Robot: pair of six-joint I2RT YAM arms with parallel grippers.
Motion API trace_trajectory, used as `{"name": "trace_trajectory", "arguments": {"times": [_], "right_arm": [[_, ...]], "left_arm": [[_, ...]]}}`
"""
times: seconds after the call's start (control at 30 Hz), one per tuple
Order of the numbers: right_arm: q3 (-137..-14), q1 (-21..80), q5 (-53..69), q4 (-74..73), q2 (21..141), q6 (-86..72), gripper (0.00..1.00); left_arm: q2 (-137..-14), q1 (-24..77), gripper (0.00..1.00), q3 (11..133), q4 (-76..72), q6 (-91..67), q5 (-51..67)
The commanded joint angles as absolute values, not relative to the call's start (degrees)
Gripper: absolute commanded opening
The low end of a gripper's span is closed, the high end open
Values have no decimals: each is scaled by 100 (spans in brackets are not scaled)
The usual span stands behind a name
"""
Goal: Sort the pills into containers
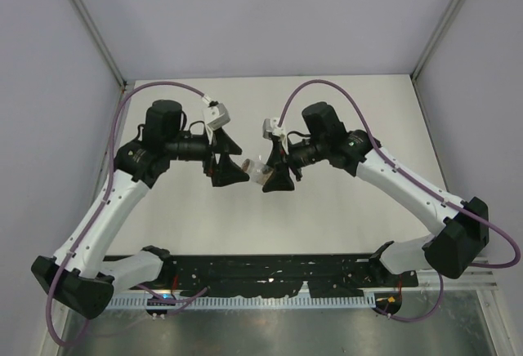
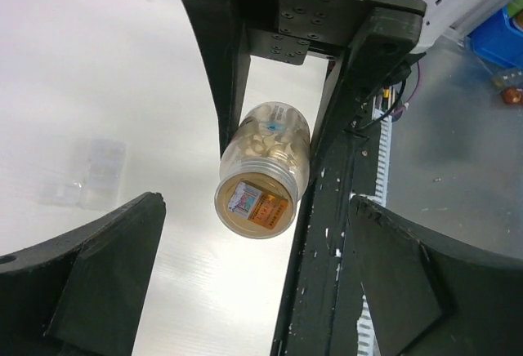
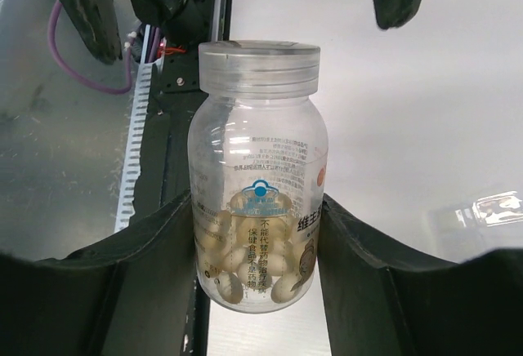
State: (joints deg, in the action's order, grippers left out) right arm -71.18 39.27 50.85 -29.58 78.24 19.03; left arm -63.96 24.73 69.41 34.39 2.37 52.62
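My right gripper (image 3: 256, 209) is shut on a clear plastic bottle (image 3: 257, 168) with a clear screw lid (image 3: 259, 66) and holds it above the table. Pale tan pills (image 3: 261, 250) lie inside its lower part. In the top view the bottle (image 1: 257, 171) hangs between my left gripper (image 1: 231, 173) and my right gripper (image 1: 274, 178). My left gripper (image 2: 255, 205) is open, its fingers (image 2: 98, 274) spread wide just short of the lid end (image 2: 255, 205), not touching it. No amber container and no loose pills show.
A flat clear plastic box (image 2: 86, 172) lies on the white table, also in the right wrist view (image 3: 490, 209). The black base rail (image 1: 270, 274) runs along the near edge. A blue bin stands beyond the table.
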Motion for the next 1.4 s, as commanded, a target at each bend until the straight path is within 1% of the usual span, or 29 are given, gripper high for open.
{"name": "trace_trajectory", "arguments": {"times": [0.0,0.27,0.33,0.43,0.47,0.5,0.53,0.57,0.6,0.63,0.93,1.1,1.2,1.27,1.33,1.37], "right_arm": [[-7418,3946,5475,-3225,7664,2109,5],[-7532,3946,5599,-3296,7726,2039,5],[-7550,3955,5572,-3287,7743,2030,5],[-7559,3955,5528,-3287,7804,2021,5],[-7559,3946,5502,-3278,7822,2013,5],[-7541,3955,5458,-3261,7805,1995,6],[-7532,3955,5336,-3209,7805,1960,6],[-7480,3964,5257,-3173,7761,1943,6],[-7427,3964,5073,-3103,7743,1934,6],[-7418,3981,4984,-3076,7708,1925,5],[-7409,4139,3622,-2725,7611,1635,5],[-7409,4175,2762,-2488,7515,1363,6],[-7409,4227,2199,-2338,7488,1231,6],[-7427,4236,1742,-2338,7497,1169,6],[-7418,4245,1661,-2329,7506,1177,6],[-7427,4245,1713,-2338,7515,1221,6]], "left_arm": [[-6284,2470,97,7286,4174,1256,5511],[-6416,2672,84,7207,4043,1318,5335],[-6477,2716,78,7190,3894,1187,5309],[-6600,2768,65,7242,3718,976,5353],[-6644,2777,58,7260,3683,923,5361],[-6688,2786,46,7268,3657,853,5353],[-6706,2777,39,7269,3604,800,5353],[-6732,2786,21,7251,3577,739,5335],[-6741,2786,9,7216,3516,625,5318],[-6750,2786,0,7190,3429,528,5265],[-6882,2786,0,6943,2655,-851,5002],[-6838,2786,0,6785,2277,-1817,4168],[-6794,2786,0,6715,2302,-2363,3369],[-6759,2786,0,6697,2346,-2487,3086],[-6680,2786,0,6671,2347,-2523,2988],[-6645,2777,6,6671,2338,-2462,3032]]}}
